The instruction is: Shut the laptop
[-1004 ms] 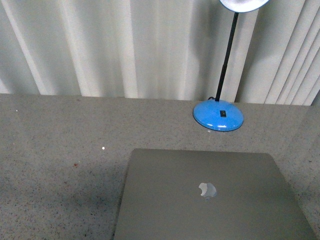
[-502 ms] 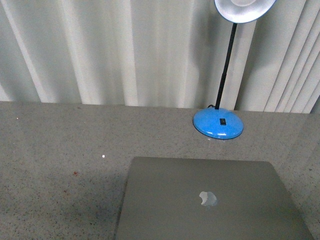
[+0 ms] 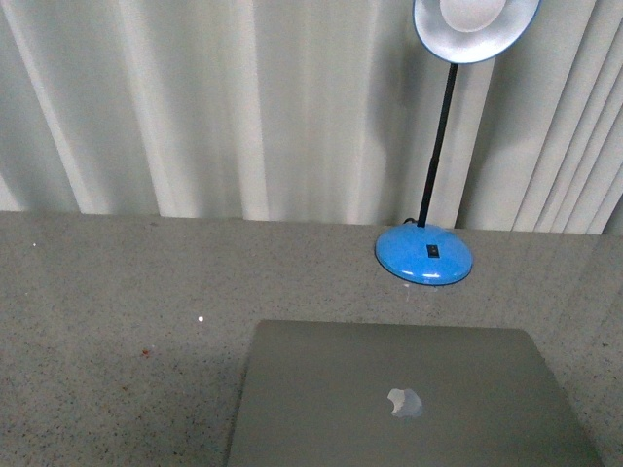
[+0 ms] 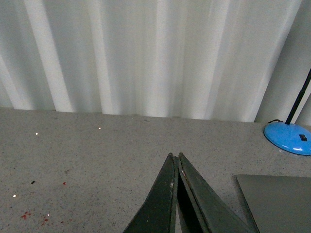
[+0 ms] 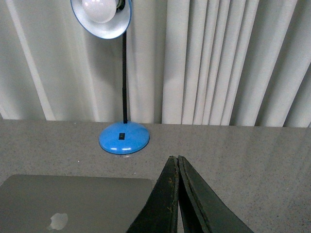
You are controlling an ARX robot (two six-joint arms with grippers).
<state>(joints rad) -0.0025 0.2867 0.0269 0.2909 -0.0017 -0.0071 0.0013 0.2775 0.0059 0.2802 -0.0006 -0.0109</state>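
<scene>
The laptop lies flat on the grey speckled table, its silver-grey lid down and the pale apple logo facing up. The front view shows neither arm. In the left wrist view my left gripper is shut with nothing in it, over bare table beside a corner of the laptop. The right wrist view has my right gripper shut and empty, next to the laptop lid's far corner.
A blue desk lamp stands just behind the laptop, its black stem rising to a round shade. White pleated curtains close off the table's back edge. Open tabletop stretches to the left.
The front view has tilted upward: laptop and lamp base sit lower in the frame and more of the lamp shade shows. The laptop itself stays flat and shut.
</scene>
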